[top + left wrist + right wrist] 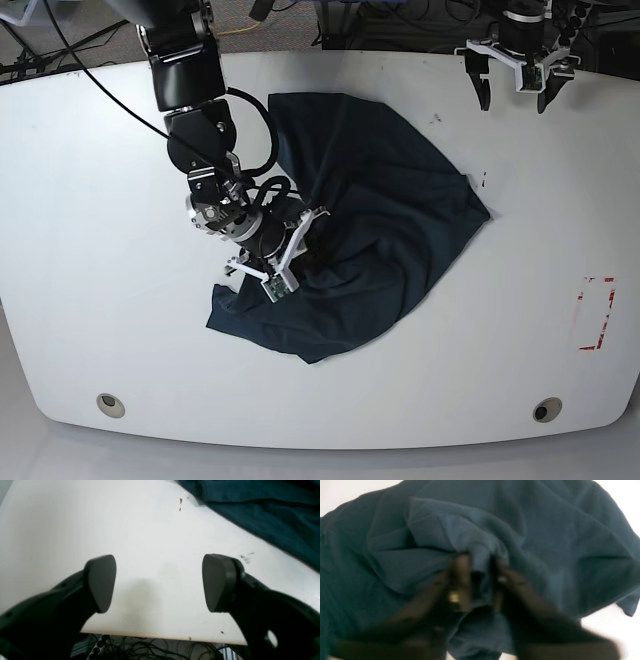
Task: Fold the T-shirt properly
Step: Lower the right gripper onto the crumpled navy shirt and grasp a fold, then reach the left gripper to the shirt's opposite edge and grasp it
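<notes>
The dark navy-teal T-shirt [400, 200] lies crumpled in a rough heap on the middle of the white table [80, 200]. My right gripper [300, 252] is pressed into its left part. In the right wrist view, the right gripper [481, 572] has its fingers close together with a bunched fold of the T-shirt [545, 530] pinched between them. My left gripper [160, 582] stands open and holds nothing, over bare table near an edge. A corner of the T-shirt [262, 510] lies well off to its upper right in the left wrist view. In the base view the left gripper [515, 85] is at the far right corner.
A red tape mark [597, 313] sits on the table's right side. Two round holes [110, 404] [545, 409] lie near the front edge. Cables [150, 650] hang past the table edge below my left gripper. A black cable [100, 90] runs along the right arm.
</notes>
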### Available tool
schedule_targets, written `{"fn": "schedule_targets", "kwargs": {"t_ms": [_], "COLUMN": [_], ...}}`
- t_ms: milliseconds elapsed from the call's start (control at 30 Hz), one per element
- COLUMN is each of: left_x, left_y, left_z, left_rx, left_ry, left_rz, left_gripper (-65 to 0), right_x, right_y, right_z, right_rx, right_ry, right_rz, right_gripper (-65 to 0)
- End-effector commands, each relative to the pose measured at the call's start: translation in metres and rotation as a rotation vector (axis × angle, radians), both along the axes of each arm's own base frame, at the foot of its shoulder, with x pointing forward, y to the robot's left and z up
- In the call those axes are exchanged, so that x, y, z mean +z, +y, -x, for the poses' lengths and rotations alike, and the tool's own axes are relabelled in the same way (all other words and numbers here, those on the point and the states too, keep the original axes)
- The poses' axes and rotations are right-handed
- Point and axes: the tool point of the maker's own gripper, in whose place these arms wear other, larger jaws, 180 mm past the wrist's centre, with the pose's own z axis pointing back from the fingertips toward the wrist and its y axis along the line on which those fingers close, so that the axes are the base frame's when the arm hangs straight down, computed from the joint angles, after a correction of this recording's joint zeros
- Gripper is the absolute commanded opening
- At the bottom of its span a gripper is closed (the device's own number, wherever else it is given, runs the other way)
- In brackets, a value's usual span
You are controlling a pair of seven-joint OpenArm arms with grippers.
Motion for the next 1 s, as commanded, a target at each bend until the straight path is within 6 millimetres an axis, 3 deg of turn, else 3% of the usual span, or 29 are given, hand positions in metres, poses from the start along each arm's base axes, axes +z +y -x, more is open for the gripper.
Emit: {"fn": "schedule_targets", "kwargs": {"t_ms": [0, 167, 367, 467, 767, 967], "left_x": [0.008, 0.006, -0.007, -0.011, -0.01, -0.013], "left_y": [0.0, -0.013, -0.05, -0.071, -0.139, -0.174], "left_z": [-0.002, -0.004, -0.014, -0.029, -0.051, -0.051], "left_rx": [-0.008, -0.033, -0.091, -0.127, -0.271, -0.354], "left_ry": [-0.029, -0.029, 0.021, 0.042, 0.073, 0.131], "left_rz": [-0.011, 0.016, 0.097, 0.134, 0.232, 0.265], "left_gripper": [-15.0, -15.0, -15.0, -15.0, -15.0, -15.0], "right_x": [0.025, 0.037, 0.055, 0.068, 0.1, 0.114], "right_y": [0.001, -0.002, -0.013, -0.014, -0.032, -0.035], "right_z": [-0.017, -0.025, -0.032, -0.035, -0.044, -0.05], "right_rx": [-0.005, -0.009, -0.009, -0.006, -0.004, 0.002], "right_ry": [-0.076, -0.106, -0.162, -0.196, -0.292, -0.312], "right_rz": [-0.026, -0.023, 0.002, 0.003, 0.05, 0.077], "right_gripper": [-65.0, -65.0, -65.0, -65.0, -65.0, -65.0]}}
